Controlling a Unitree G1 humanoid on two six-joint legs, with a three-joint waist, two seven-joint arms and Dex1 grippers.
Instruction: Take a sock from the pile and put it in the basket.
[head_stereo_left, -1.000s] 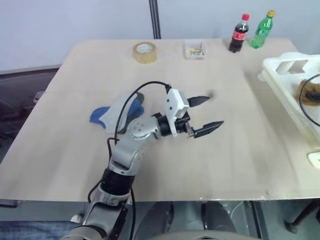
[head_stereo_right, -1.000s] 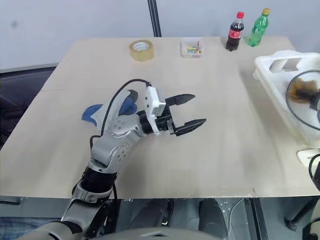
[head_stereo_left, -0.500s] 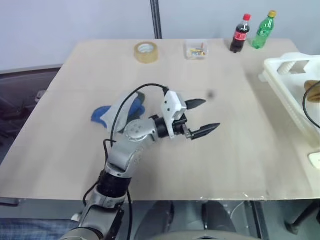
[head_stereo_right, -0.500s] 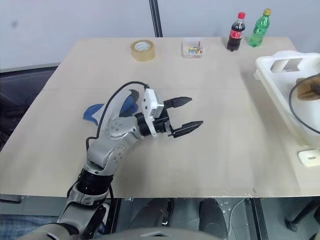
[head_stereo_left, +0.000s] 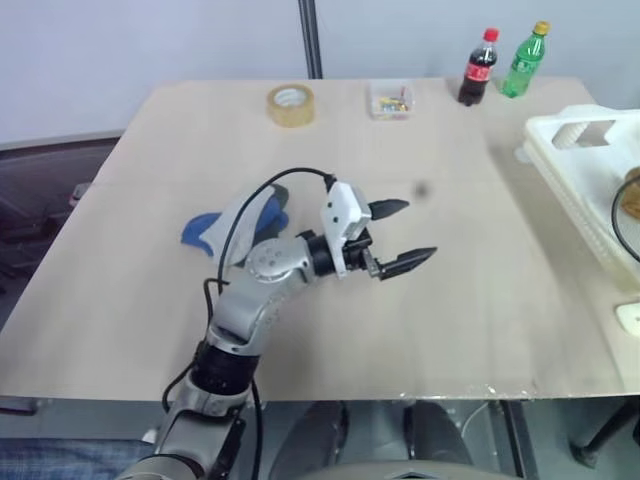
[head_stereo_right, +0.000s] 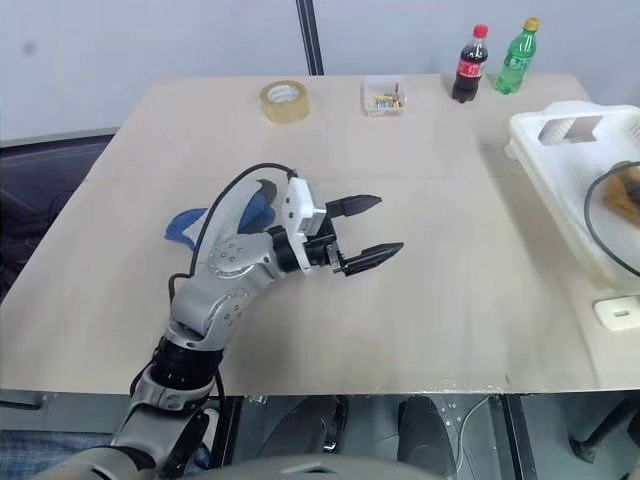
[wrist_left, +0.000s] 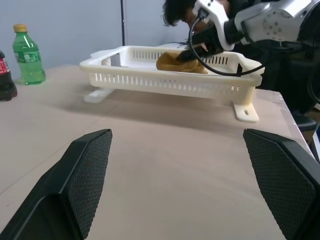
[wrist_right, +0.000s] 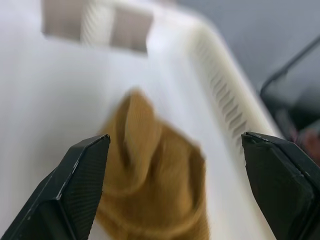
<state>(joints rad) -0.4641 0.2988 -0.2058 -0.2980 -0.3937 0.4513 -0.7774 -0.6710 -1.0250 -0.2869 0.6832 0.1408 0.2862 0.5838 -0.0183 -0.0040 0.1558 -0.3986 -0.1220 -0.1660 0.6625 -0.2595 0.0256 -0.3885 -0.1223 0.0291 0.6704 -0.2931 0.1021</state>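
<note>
The left gripper (head_stereo_left: 398, 236) hovers mid-tabletop (head_stereo_left: 450, 330), fingers spread and empty, the pile (head_stereo_left: 235, 225) just behind its arm. In the basket (wrist_left: 165, 82) at the right edge, a mustard sock (wrist_right: 150, 175) lies loose between the right gripper's (wrist_right: 172, 187) spread fingers.

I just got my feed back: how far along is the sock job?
Done: a mustard sock lies in the basket, and the right gripper is open above it, no longer gripping. In hand: nothing; the left gripper hangs open and empty over the table. Left: the task's sock is delivered; blue and grey socks remain in the pile.
</note>
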